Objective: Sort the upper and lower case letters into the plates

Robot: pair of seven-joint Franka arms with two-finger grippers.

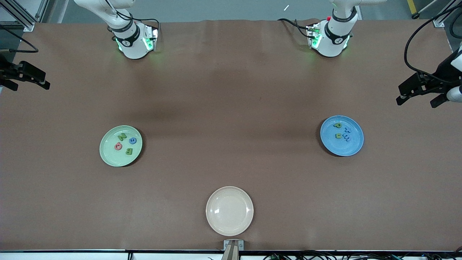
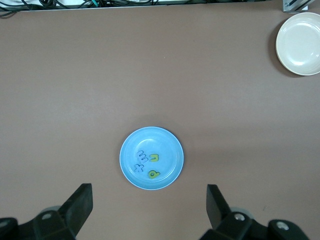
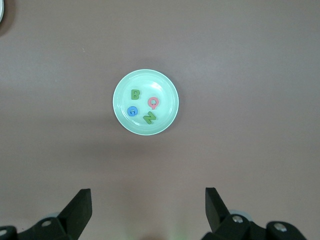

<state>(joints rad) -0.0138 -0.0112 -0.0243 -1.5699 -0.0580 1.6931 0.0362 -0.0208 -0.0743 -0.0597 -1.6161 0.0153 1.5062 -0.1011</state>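
The mint green plate (image 1: 110, 153) (image 3: 160, 82) toward the right arm's end holds a green N (image 1: 122, 137), blue G (image 1: 133, 141), pink Q (image 1: 118, 146) and green B (image 1: 129, 151). The sky blue plate (image 1: 343, 148) (image 2: 167, 145) toward the left arm's end holds a green p-like letter (image 1: 338, 125), blue x (image 1: 347, 129), green u (image 1: 338, 135) and blue m (image 1: 346, 137). High over the table beside the blue plate, my left gripper (image 2: 149, 192) is open and empty. My right gripper (image 3: 147, 192) is likewise open and empty, high beside the mint plate. Both hands show in the front view.
A cream-beige plate (image 1: 229, 211) (image 2: 300, 45) with nothing on it sits near the front camera's edge, midway along the table. My black grippers with cables stick in at both ends of the table (image 1: 25, 74) (image 1: 426, 86). The arm bases (image 1: 133, 39) (image 1: 330, 38) stand along the table's edge farthest from the front camera.
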